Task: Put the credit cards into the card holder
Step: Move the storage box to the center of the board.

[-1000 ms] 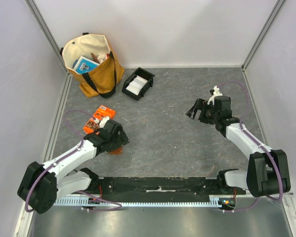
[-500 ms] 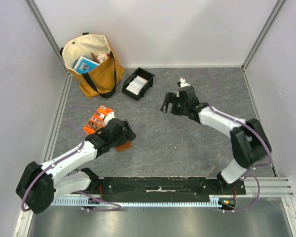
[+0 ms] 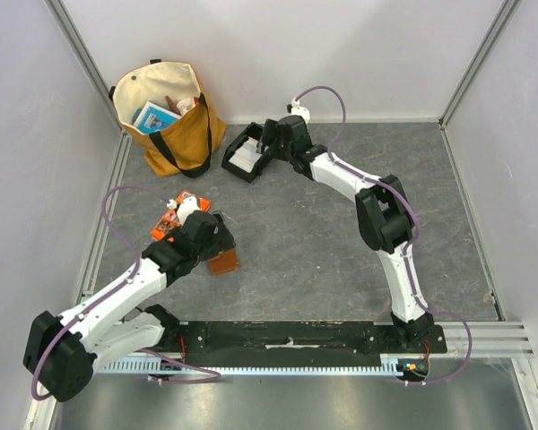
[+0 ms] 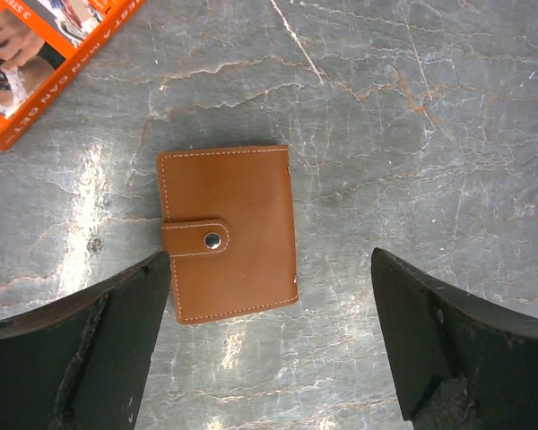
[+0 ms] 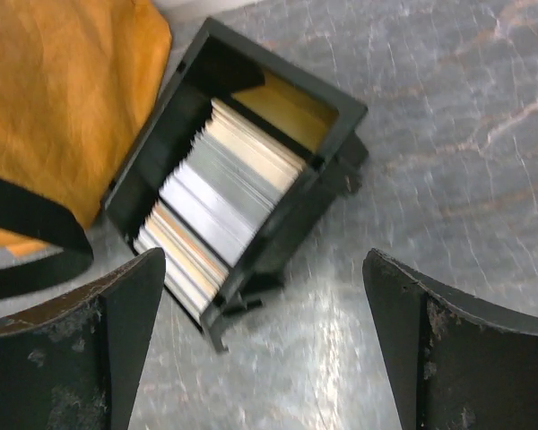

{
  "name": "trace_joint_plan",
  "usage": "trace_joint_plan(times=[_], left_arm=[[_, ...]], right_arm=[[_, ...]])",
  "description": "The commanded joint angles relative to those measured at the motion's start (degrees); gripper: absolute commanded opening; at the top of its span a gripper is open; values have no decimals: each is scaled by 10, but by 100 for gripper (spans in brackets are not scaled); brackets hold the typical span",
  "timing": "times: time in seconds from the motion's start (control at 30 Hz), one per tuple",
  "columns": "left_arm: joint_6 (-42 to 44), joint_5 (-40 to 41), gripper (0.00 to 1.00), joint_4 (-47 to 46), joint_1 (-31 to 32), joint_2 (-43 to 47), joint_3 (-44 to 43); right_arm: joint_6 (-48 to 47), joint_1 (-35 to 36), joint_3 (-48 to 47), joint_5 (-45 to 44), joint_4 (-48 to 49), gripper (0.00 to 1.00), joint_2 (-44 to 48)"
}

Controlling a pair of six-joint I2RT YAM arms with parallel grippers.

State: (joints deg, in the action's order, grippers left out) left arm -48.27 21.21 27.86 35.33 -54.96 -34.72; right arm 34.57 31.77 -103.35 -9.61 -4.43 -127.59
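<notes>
The tan-brown leather card holder (image 4: pixel 229 231) lies shut and flat on the grey table, its snap strap to the left; it also shows in the top view (image 3: pixel 224 262). My left gripper (image 4: pixel 269 345) hangs open and empty just above it, set toward its far edge. The credit cards (image 5: pixel 220 202), a stack of white and pale grey cards, stand on edge in the black tray (image 5: pixel 296 219). My right gripper (image 5: pixel 264 345) is open and empty, hovering just short of the tray. In the top view the right gripper (image 3: pixel 271 141) sits at the tray (image 3: pixel 242 154).
An orange printed packet (image 3: pixel 172 221) lies left of the card holder, also in the left wrist view (image 4: pixel 45 54). A tan tote bag (image 3: pixel 166 112) with items inside stands at the back left, close to the tray's left side. Walls enclose the table on three sides.
My right arm has swung far left across the table, from the right side to the black tray. My left gripper has drawn back a little, uncovering the card holder.
</notes>
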Motion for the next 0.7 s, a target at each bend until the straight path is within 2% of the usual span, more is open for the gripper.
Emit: trace_joint_plan(times=[0.0, 0.13, 0.27, 0.5, 0.67], left_arm=[[34, 23, 98, 9, -6, 0, -35], [35, 11, 98, 7, -10, 10, -34], [40, 12, 98, 7, -12, 20, -27], [47, 11, 98, 4, -21, 28, -19], [54, 5, 98, -3, -24, 23, -16]], right_arm=[[-5, -1, -103, -45, -15, 98, -67], [-37, -1, -178, -67, -44, 98, -128], [-70, -1, -186, -97, -51, 98, -140], [-103, -1, -118, -142, -49, 98, -98], [-111, -2, -25, -159, -30, 98, -39]])
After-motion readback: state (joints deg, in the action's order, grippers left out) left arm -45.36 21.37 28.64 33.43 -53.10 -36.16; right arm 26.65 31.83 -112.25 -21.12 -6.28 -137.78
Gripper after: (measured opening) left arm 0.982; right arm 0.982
